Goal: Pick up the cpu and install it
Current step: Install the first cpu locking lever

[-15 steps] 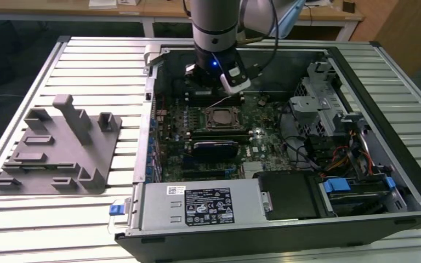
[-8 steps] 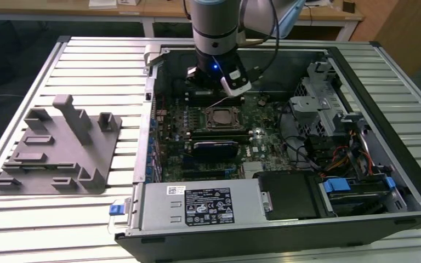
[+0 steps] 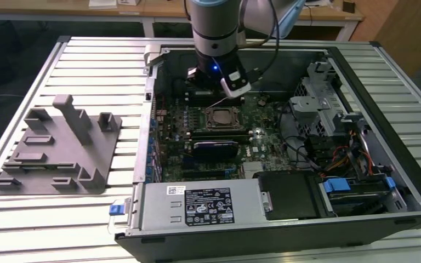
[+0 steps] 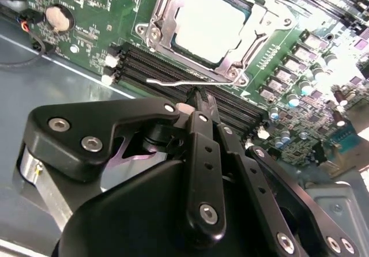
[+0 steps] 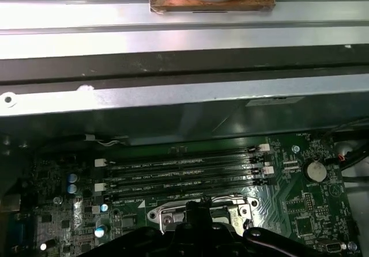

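Note:
The cpu (image 3: 220,117) lies flat in the motherboard socket inside the open computer case, its silver top (image 4: 210,22) facing up within the metal socket frame (image 4: 158,23). My gripper (image 3: 227,92) hangs just behind the socket, over the memory slots (image 4: 173,72). Its black fingers (image 4: 203,104) are pressed together with nothing between them. The fingertips sit right at the end of the thin wire socket lever (image 4: 173,83), which sticks out from the frame. In the first wrist view the gripper (image 5: 193,210) partly covers the socket frame (image 5: 167,215).
A grey plastic fixture (image 3: 57,148) with upright posts stands on the slatted table at the exterior view's left. Inside the case (image 3: 386,164) are a power supply (image 3: 203,205) at the front, a drive cage (image 3: 320,104) and cables (image 3: 342,159) on the right.

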Available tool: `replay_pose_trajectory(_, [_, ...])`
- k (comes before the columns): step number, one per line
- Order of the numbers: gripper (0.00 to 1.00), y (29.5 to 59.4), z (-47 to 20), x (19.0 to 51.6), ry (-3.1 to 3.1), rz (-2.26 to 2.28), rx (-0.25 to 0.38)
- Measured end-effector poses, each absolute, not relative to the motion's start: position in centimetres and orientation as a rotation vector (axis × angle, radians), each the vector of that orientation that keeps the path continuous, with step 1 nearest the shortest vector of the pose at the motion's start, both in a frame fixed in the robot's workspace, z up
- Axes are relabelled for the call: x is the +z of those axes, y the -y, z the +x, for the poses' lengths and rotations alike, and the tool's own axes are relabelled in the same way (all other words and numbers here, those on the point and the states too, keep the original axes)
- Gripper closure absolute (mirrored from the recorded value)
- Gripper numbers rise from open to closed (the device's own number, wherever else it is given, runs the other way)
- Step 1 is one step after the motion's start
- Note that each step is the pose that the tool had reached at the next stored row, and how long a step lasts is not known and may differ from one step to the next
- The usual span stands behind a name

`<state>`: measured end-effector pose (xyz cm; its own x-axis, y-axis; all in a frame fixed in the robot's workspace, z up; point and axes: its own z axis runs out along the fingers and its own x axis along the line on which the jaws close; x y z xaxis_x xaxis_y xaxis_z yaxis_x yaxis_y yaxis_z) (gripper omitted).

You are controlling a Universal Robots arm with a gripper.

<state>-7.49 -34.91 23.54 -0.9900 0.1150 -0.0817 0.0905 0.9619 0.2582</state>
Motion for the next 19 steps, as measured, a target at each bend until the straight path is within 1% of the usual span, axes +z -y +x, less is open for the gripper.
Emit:
replay_pose_trajectory(14, [0.89,34.9,-7.5,22.0,-2.973,0.324,0.386])
replay_pose_trajectory(16, [0.89,34.9,-7.5,21.8,-2.970,0.330,0.397])
replay_pose_trajectory(19, [0.89,34.9,-7.5,21.7,-2.965,0.332,0.442])
